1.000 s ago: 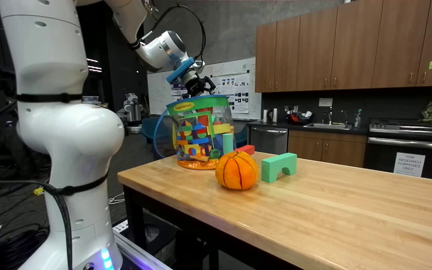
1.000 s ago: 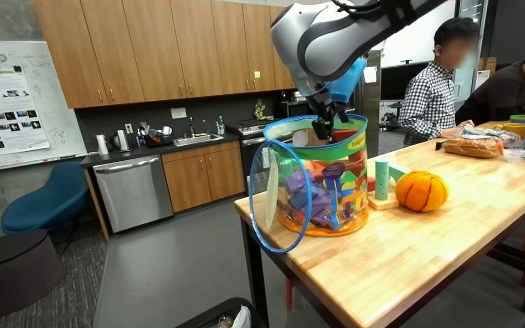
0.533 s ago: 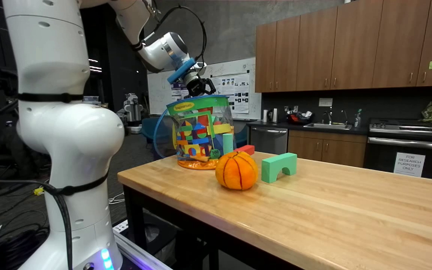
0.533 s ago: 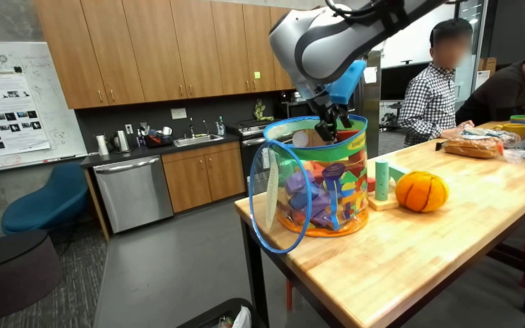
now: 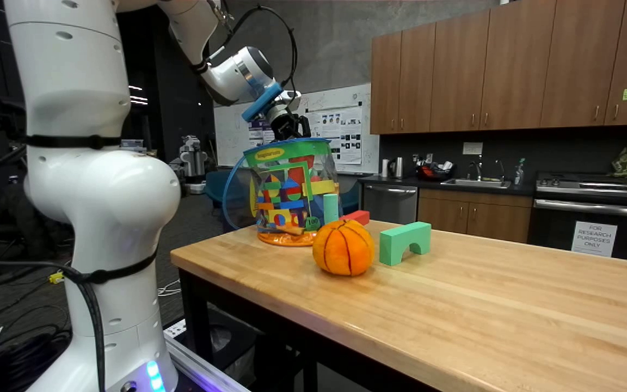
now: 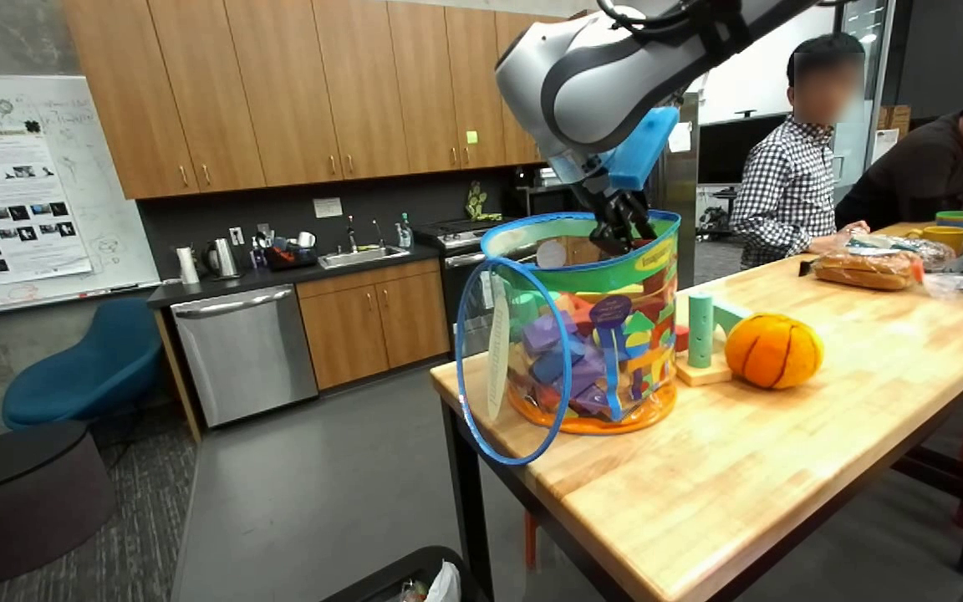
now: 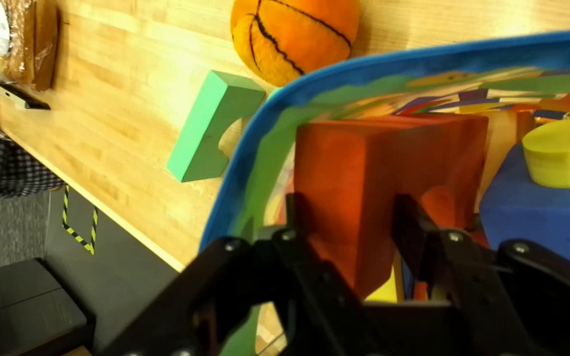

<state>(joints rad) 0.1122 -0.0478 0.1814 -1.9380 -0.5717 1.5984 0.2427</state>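
My gripper (image 7: 349, 212) reaches down inside the mouth of a clear bag (image 6: 523, 276) with a blue rim and green band. In the wrist view its fingers stand on both sides of a large red block (image 7: 334, 163), apparently pressed against its faces; the block's lower end lies between them. That block leans near the bag wall. Beside it, also inside the bag, sit a blue block (image 7: 537, 212) and a yellow cylinder (image 7: 567, 153). In both exterior views the gripper (image 6: 628, 237) is at the bag's rim, and the bag wall partly hides its fingertips.
An orange plush ball (image 5: 343, 247) and a green arch block (image 5: 406, 239) stand beside the bag. A green cylinder (image 6: 700, 330) stands upright close to it. The bag's round lid (image 6: 473, 418) hangs past the table edge. Wrapped bread (image 6: 866, 267) and two people are farther along the table.
The gripper has sunk slightly into the bag and its fingers have come together around the red block. The bag's rim has shifted a little.
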